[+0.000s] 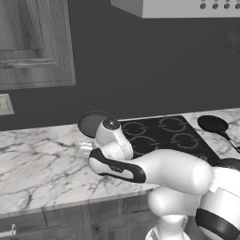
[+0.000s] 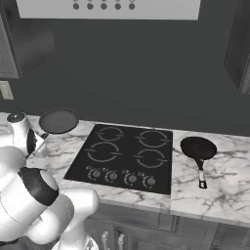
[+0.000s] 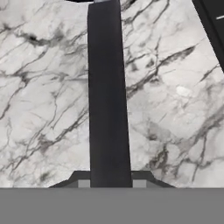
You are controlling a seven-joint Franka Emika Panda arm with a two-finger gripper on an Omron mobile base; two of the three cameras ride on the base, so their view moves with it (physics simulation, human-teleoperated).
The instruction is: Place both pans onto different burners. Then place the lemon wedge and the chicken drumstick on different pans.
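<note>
The wider pan (image 1: pixel 95 123), grey inside, is held up above the marble counter just left of the cooktop (image 1: pixel 161 136). Its long dark handle (image 3: pixel 108 96) runs straight down the hand view and passes between my fingertips. My gripper (image 3: pixel 111 177) is shut on that handle, close to its free end. The same pan (image 2: pixel 58 120) sits behind my wrist in the right base view. The smaller all-black pan (image 2: pixel 197 147) lies on the counter right of the cooktop, handle toward the front edge. Pale burner rings (image 2: pixel 110 133) are bare. The lemon wedge and the chicken drumstick are out of view.
Knobs (image 2: pixel 122 177) line the cooktop's front. A range hood (image 1: pixel 187 7) hangs above it and a wall cabinet (image 1: pixel 33 42) is at the upper left. Marble counter (image 1: pixel 37 164) stretches left of the arm, ending at a front edge above drawers.
</note>
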